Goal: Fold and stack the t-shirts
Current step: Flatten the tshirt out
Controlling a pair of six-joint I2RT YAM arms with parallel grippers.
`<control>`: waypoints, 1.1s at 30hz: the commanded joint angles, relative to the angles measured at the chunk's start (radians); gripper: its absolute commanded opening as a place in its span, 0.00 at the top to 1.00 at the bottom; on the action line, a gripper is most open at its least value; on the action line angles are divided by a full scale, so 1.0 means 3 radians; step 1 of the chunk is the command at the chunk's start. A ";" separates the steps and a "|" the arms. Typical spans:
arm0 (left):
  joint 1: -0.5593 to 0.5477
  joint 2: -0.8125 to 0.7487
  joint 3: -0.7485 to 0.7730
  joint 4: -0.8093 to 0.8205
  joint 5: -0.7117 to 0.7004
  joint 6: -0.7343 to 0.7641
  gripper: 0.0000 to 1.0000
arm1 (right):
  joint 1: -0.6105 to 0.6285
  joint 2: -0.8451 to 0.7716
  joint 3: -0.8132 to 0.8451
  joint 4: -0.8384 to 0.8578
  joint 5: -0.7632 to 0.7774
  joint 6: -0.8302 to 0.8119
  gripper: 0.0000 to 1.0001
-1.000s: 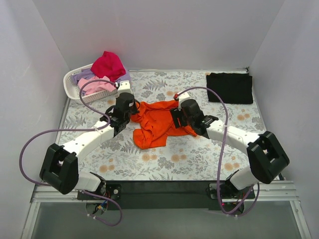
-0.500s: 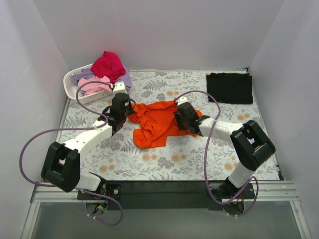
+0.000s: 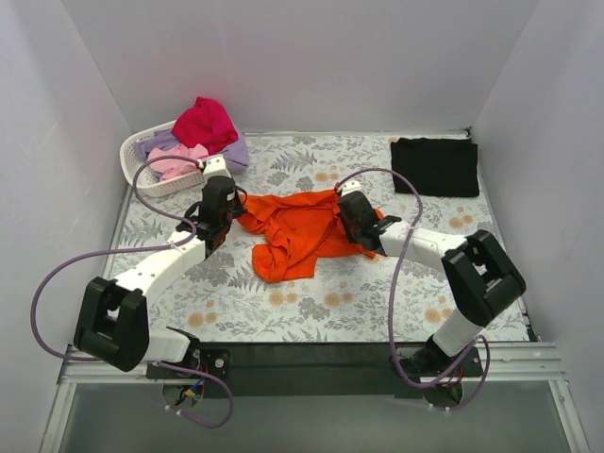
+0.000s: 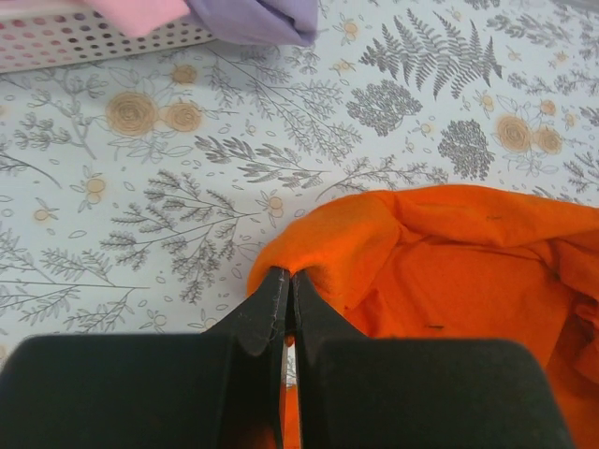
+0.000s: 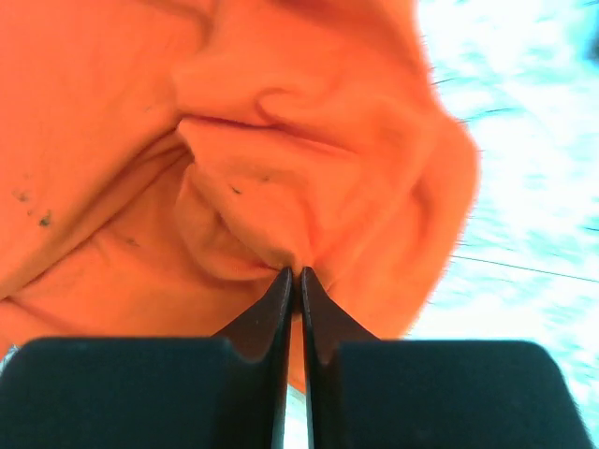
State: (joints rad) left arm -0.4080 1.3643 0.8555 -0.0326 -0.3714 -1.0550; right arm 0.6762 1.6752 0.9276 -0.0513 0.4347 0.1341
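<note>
Orange shirt (image 3: 293, 241), clamped by left tool (image 4: 288, 275), right tool (image 5: 297, 272)

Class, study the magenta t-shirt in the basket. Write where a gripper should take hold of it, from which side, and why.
Probably pinch the top fold of the magenta t-shirt from above. It lies bunched in a mound that stands higher than the rim of the white basket, so its crest is free. A sideways approach risks catching the rim.

The tabletop (image 3: 377, 302), covered by a grey floral cloth (image 3: 311, 162), carries three things.
A crumpled orange t-shirt (image 3: 293, 236) lies around the middle. A folded black t-shirt (image 3: 435, 166) lies flat in the far right corner, and a white slotted basket (image 3: 179, 183) stands at the far left corner.
</note>
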 commanded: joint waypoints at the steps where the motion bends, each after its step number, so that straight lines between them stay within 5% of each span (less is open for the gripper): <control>1: 0.0112 -0.0334 -0.0075 -0.0045 -0.0097 0.0009 1.00 | -0.0172 -0.0521 0.0079 -0.0110 0.0336 -0.0058 0.99; 8: 0.0184 -0.0616 -0.0131 -0.0086 0.0118 0.0024 1.00 | -0.0791 -0.0706 0.0068 -0.0105 0.0351 -0.0161 0.98; 11: 0.0184 -0.0605 -0.0131 -0.0091 0.0266 0.0029 1.00 | -0.0935 -0.0573 0.0150 -0.0136 0.0458 -0.0176 0.58; 14: 0.0184 -0.0595 -0.0141 -0.0096 0.0267 0.0034 1.00 | -0.0930 -0.0659 0.0114 -0.0141 0.0215 -0.0186 0.51; 22: 0.0179 -0.0498 -0.0141 -0.0091 0.0271 0.0034 1.00 | -0.0858 -0.1038 -0.0182 0.0074 -0.0467 -0.0304 0.46; 26: 0.0179 -0.0457 -0.0147 -0.0096 0.0266 0.0034 1.00 | -0.0858 -0.0946 -0.0177 0.0028 -0.0421 -0.0294 0.47; 33: 0.0184 -0.0432 -0.0147 -0.0075 0.0256 0.0024 1.00 | -0.0695 -0.1610 -0.0371 -0.0197 -0.0135 -0.0033 0.45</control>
State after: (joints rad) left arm -0.3561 1.2350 0.8124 -0.0601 -0.2943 -1.0534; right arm 0.4381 1.3056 0.8272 -0.1078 0.3420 0.0841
